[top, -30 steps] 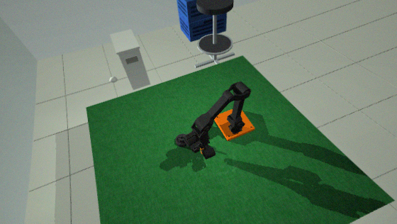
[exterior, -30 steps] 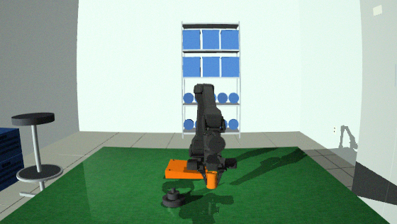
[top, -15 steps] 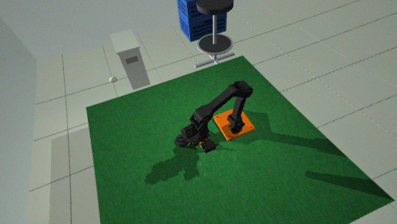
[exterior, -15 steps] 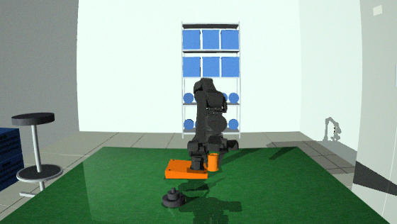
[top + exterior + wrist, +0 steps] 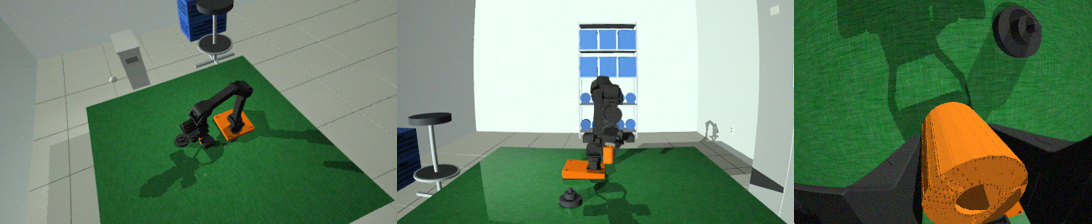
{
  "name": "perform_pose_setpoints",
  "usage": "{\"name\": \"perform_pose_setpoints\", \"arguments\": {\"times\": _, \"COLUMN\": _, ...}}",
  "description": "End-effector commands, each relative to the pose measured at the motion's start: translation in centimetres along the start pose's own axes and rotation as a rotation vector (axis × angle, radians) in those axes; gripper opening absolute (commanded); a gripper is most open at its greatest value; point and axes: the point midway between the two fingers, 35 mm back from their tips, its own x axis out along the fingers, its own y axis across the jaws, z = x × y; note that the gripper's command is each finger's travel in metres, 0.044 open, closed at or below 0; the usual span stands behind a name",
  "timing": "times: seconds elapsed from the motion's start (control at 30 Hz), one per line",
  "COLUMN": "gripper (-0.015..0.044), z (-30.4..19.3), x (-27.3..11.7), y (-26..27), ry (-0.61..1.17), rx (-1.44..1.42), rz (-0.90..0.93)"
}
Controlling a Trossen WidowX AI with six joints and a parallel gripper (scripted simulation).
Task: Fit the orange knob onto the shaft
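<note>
The orange knob (image 5: 608, 156) (image 5: 961, 135) is held upright or nearly so, raised above the green mat. My gripper (image 5: 609, 146) is shut on it, with a dark finger on either side in the wrist view. The wrist view shows the hole in the knob's near end; the end facing the mat is hidden. The dark round pedestal (image 5: 181, 141) (image 5: 571, 201) (image 5: 1006, 37) stands on the mat, apart from the knob, with its stepped hub and thin shaft (image 5: 570, 190) bare. It lies at the upper right in the wrist view. The shaft's flat side cannot be made out.
The arm's orange base plate (image 5: 227, 135) (image 5: 581, 174) is on the green mat (image 5: 142, 117) (image 5: 680, 184), behind the pedestal in the exterior view. The arm's shadow falls across the mat. A stool (image 5: 215, 44) (image 5: 430, 118) and blue drawers (image 5: 405, 152) stand off the mat.
</note>
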Motion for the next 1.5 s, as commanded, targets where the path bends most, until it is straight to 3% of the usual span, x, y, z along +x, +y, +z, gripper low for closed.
{"name": "perform_pose_setpoints", "arguments": {"times": 0.0, "gripper": 0.0000, "z": 1.0, "x": 0.0, "y": -0.8, "ry": -0.010, "rx": -0.002, "rz": -0.005}}
{"name": "perform_pose_setpoints", "arguments": {"times": 1.47, "gripper": 0.0000, "z": 7.7, "x": 3.6, "y": -11.5, "ry": -0.016, "rx": -0.003, "rz": -0.016}}
